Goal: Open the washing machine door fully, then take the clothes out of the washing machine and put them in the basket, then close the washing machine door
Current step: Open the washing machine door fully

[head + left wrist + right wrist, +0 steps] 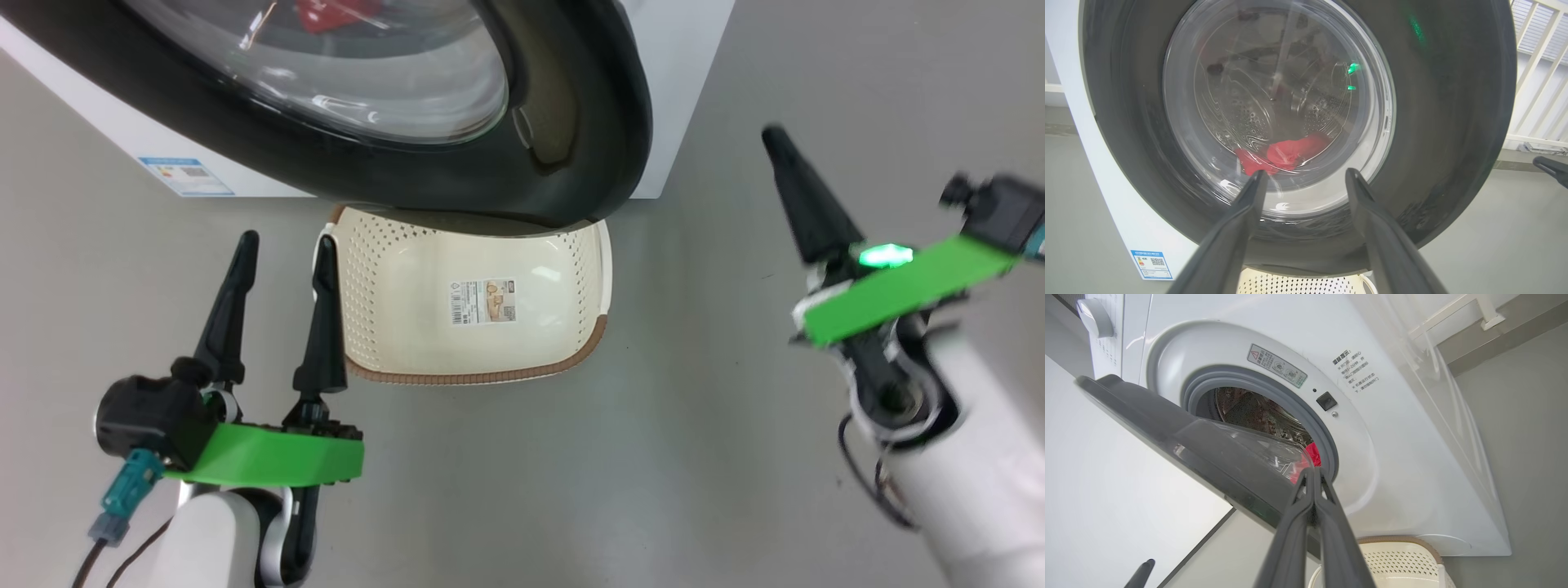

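Right tool [1313, 473] pinched empty before door [1208, 453]; left tool [282, 253] spread.

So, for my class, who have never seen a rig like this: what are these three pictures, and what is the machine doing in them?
It is a wheeled robot with two arms. One picture looks down from its head; the others look along each arm's fingers. The left pincer is open, the right pincer shut, and neither holds anything. In front stands the washing machine, with the washing machine door ajar, not fully open. The red clothes lie inside the drum. The basket sits on the grey floor below the door, with just a label on its bottom.
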Motion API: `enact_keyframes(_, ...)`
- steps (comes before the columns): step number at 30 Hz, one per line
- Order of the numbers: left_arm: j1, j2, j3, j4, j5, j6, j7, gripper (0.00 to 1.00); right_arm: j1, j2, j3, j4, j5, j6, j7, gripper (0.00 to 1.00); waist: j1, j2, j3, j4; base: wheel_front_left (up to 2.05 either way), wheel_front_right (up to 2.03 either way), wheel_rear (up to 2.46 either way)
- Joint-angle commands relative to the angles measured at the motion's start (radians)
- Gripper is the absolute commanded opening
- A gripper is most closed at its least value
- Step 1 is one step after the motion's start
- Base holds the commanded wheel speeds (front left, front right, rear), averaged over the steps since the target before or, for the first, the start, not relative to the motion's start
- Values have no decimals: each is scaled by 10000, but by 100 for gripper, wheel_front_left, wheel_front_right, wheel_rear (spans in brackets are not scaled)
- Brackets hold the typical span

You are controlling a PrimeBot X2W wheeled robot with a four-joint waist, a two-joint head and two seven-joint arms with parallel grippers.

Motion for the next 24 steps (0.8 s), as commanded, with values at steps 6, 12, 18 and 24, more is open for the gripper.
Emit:
enact_keyframes(6, 38, 210, 97, -173, -136, 129, -48, 100, -1565, -645, 323, 49, 3555, 65, 1985, 0, 0, 0, 12, 331, 0, 0, 0)
enact_keyframes(12, 75, 210, -89, -115, -276, 189, -48, 100, -2543, -701, -140, 743, 5992, 65, 4179, 0, 0, 0, 19, 610, 0, 0, 0)
enact_keyframes(18, 72, 210, -192, -46, -338, 217, -48, 100, -3360, -582, -528, 1824, 7504, 65, 6197, 0, 0, 0, 34, 883, 0, 0, 0)
enact_keyframes(24, 47, 210, -307, -7, -374, 231, -48, 100, -4163, -573, -573, 2842, 8103, 65, 7766, 0, 0, 0, 142, 1151, 0, 0, 0)
